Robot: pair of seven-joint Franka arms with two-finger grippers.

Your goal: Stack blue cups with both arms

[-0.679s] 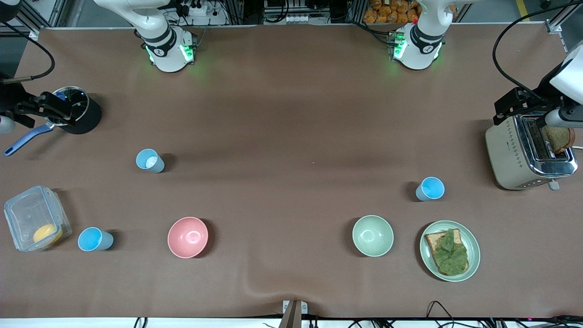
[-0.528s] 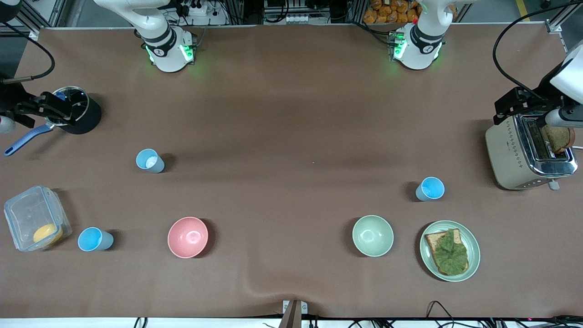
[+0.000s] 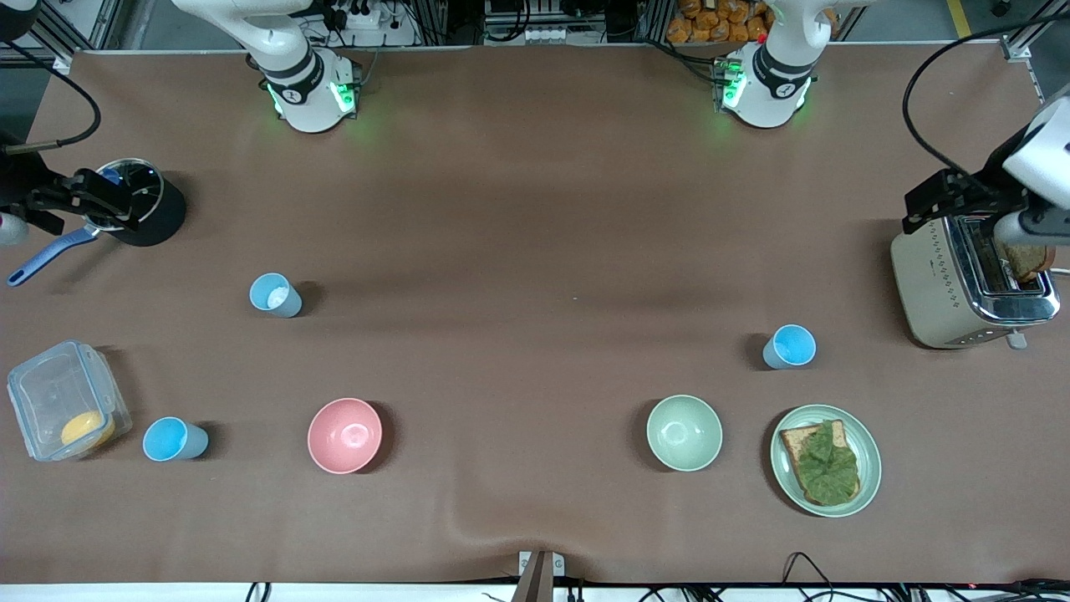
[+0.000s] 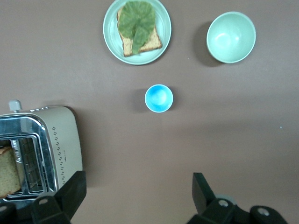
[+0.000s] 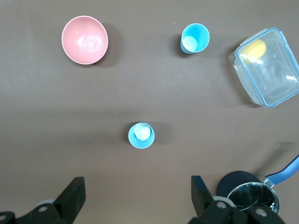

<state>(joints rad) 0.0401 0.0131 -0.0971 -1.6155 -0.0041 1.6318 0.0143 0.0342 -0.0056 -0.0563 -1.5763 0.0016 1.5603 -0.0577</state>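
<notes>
Nothing is being stacked yet: three blue cups (image 3: 788,347) (image 3: 275,294) (image 3: 174,439) are standing apart on the counter (image 3: 535,251), below each wide-open, empty end effector (left (image 4: 135,196) over the toaster (image 3: 970,280), right (image 5: 135,198) beside the saucepan (image 3: 138,205)).

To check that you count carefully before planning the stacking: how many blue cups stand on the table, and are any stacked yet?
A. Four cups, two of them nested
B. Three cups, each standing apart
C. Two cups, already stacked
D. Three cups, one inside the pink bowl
B: the front view shows one blue cup, a second beside the clear container, and a third near the plate, none touching another.
</notes>
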